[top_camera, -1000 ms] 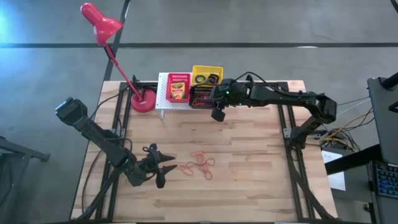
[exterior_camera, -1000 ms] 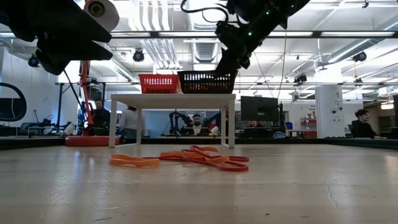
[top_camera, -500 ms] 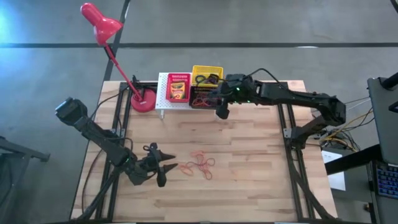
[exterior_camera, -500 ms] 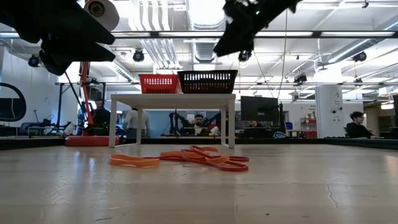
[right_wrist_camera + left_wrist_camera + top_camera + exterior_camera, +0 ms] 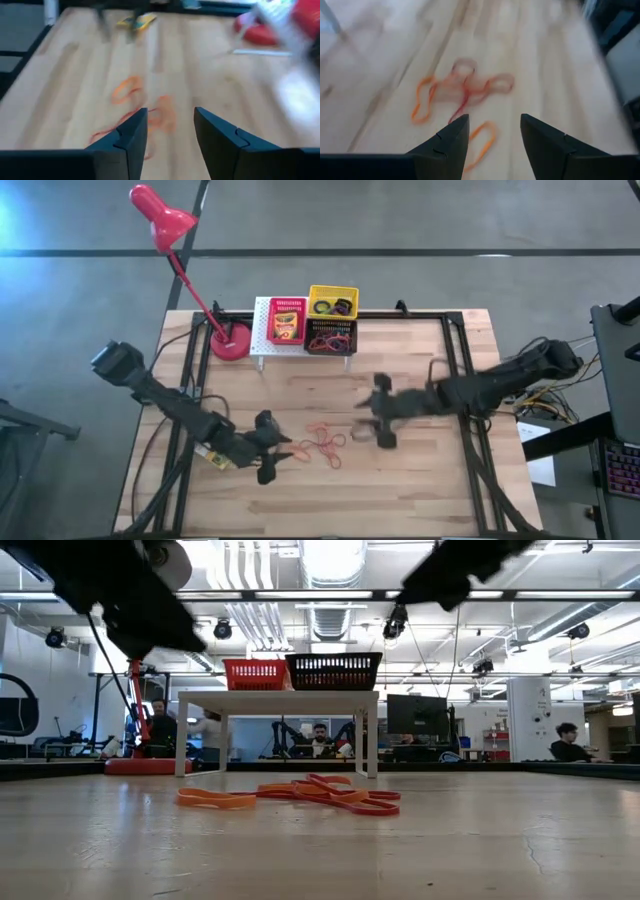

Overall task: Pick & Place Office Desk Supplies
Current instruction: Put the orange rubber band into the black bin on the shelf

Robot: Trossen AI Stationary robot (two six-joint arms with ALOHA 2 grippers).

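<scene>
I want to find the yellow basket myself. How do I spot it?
Look at the table's far edge, next to the red lamp. A small white rack stands there with three baskets. The yellow basket sits at the back, beside the red basket and behind the black basket; it is the only yellow one.

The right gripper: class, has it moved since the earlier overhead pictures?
Yes. The right gripper has left the black basket on the white rack and now hovers mid-table beside the rubber bands.

orange-red rubber bands (image 5: 322, 444); yellow basket (image 5: 333, 293)
</scene>
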